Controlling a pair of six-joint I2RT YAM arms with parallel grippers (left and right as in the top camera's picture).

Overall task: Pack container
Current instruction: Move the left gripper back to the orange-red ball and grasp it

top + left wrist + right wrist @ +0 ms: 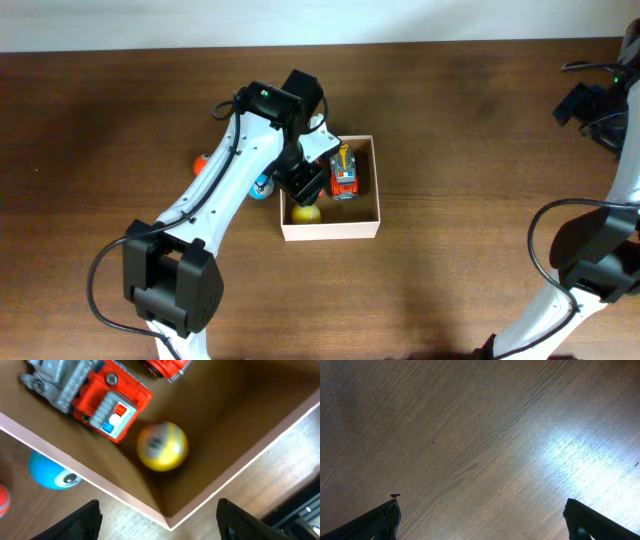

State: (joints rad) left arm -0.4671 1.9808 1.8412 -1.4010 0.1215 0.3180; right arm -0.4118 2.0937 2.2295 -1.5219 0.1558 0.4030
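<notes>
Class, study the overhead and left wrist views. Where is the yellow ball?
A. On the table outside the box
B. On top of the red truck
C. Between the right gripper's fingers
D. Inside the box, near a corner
D: the yellow ball is within the walls of the container, near a corner, beside the red toy truck.

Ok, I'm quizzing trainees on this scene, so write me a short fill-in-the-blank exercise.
1. The yellow ball lies ___ the container.
2. The blue ball lies ___ the container.
3. The truck beside the yellow ball is mainly grey and ___.
4. The left gripper over the container is ___.
Missing words: inside; outside; red; open.
</notes>
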